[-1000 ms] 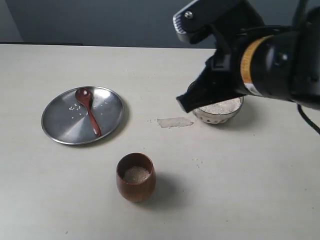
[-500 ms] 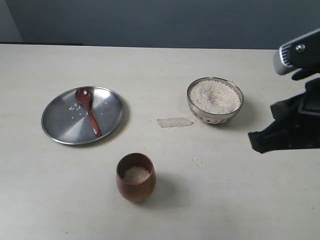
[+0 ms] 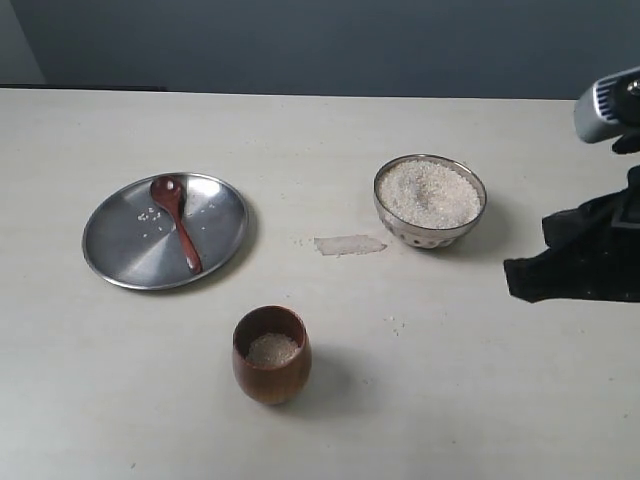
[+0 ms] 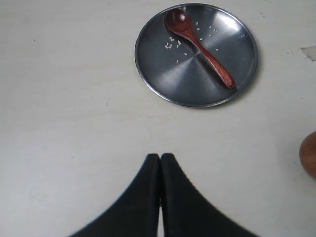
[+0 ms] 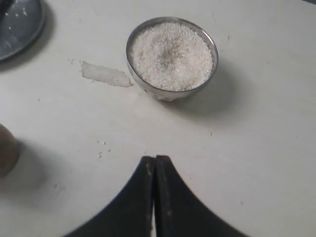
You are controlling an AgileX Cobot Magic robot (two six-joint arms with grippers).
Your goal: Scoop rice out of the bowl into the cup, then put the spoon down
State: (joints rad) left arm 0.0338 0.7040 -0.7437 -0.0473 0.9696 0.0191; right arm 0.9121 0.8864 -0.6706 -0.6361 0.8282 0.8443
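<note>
Some rice (image 3: 272,349) sits in the cup (image 3: 270,380) and the spoon (image 3: 180,225) lies on the plate (image 3: 125,245), well ahead of the pinched-shut, empty left gripper (image 4: 160,158). The right gripper (image 5: 154,160), also closed on nothing, hangs near the bowl (image 5: 163,94). Looks basically finished to me.

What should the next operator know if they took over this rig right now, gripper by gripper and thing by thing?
Grippers: the left gripper is shut and empty over the bare table, short of the steel plate. The right gripper is shut and empty, off to the side of the bowl.
Things: the spoon lies flat on the steel plate with a few loose grains beside it. The bowl is heaped with rice. The cup stands upright, apart from both, partly filled.
Done: rice is in the cup and the spoon is set down.
Left: apparently nothing, unless a fuller cup is wanted.
</note>
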